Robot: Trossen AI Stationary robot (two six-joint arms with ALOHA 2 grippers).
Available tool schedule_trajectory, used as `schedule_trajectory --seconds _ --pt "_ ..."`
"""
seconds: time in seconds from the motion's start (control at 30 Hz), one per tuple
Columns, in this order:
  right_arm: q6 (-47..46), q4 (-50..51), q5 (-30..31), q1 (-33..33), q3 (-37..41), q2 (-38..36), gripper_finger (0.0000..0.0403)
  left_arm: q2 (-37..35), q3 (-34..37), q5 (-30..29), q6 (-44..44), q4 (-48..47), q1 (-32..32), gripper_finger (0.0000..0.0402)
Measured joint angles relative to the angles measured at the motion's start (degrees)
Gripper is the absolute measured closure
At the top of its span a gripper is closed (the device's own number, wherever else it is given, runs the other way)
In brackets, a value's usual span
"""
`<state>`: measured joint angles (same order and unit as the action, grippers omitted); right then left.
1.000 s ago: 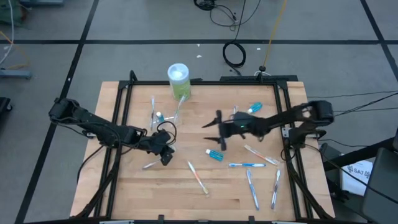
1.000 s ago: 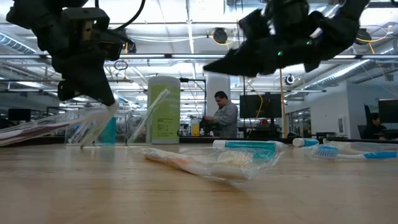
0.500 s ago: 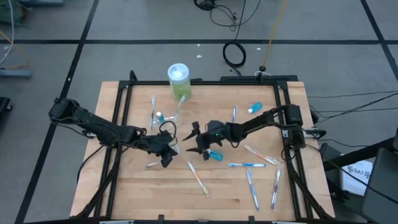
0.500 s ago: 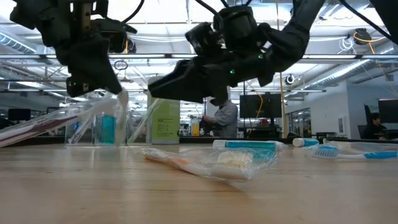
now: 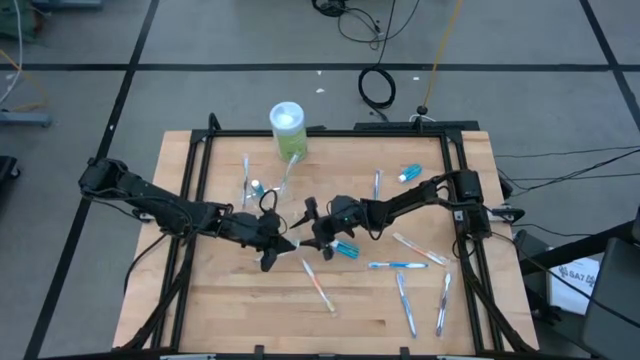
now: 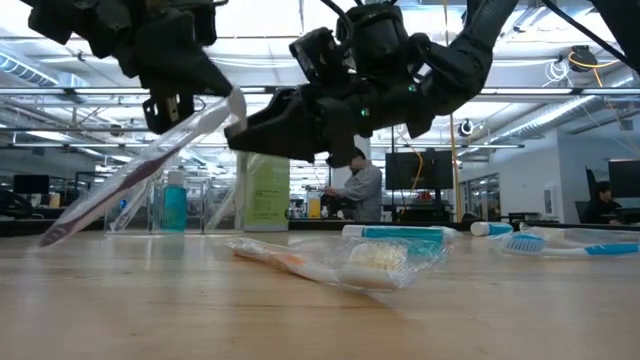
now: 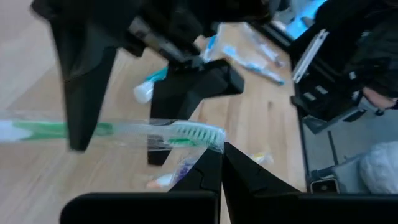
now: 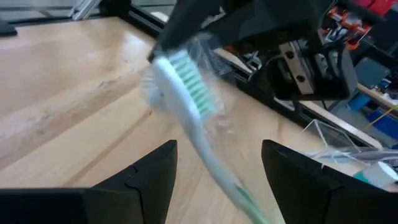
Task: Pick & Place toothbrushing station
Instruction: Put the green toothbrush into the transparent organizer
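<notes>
Handover set-up, mid-counter: left gripper fingers were clamped on a wrapped green-bristled toothbrush near its head, tail slanting down toward the wood. Right gripper, fingers wide & empty, sat just beside, prob. to take it.

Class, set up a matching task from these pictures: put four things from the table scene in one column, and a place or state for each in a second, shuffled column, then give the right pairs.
Column one:
1. left gripper
2. right gripper
3. green container
4. blue tube

Column two:
a. lying near the table's far right corner
b. open, facing the other gripper at mid-table
c. standing at the table's far edge, white lid on
d. shut on a wrapped toothbrush with green bristles

Pairs: 1-d, 2-b, 3-c, 4-a
</notes>
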<state>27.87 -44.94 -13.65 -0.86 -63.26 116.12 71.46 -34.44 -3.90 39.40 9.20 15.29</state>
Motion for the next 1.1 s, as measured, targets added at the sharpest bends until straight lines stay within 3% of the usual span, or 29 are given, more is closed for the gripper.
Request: schedule_trajectory --seconds 0.2,0.63,0.9,1.1 --pt "-0.1 1.0 0.1 0.1 0.1 0.1 0.0203 0.0 0.0 0.0 -0.1 -0.6 0.0 0.0399" --pt "-1.4 1.4 0.1 1.5 0.1 0.1 0.0383 0.0 0.0 -0.7 0.9 -2.4 -0.1 0.0393" --pt "3.2 5.3 7.6 1.4 0.1 -0.6 0.0374 0.0 0.0 -2.9 3.6 -8.0 -0.1 0.0395" --pt "3.8 7.0 8.2 2.2 0.1 -0.6 0.0389 0.0 0.0 -3.3 5.5 -11.3 -0.4 0.0399"
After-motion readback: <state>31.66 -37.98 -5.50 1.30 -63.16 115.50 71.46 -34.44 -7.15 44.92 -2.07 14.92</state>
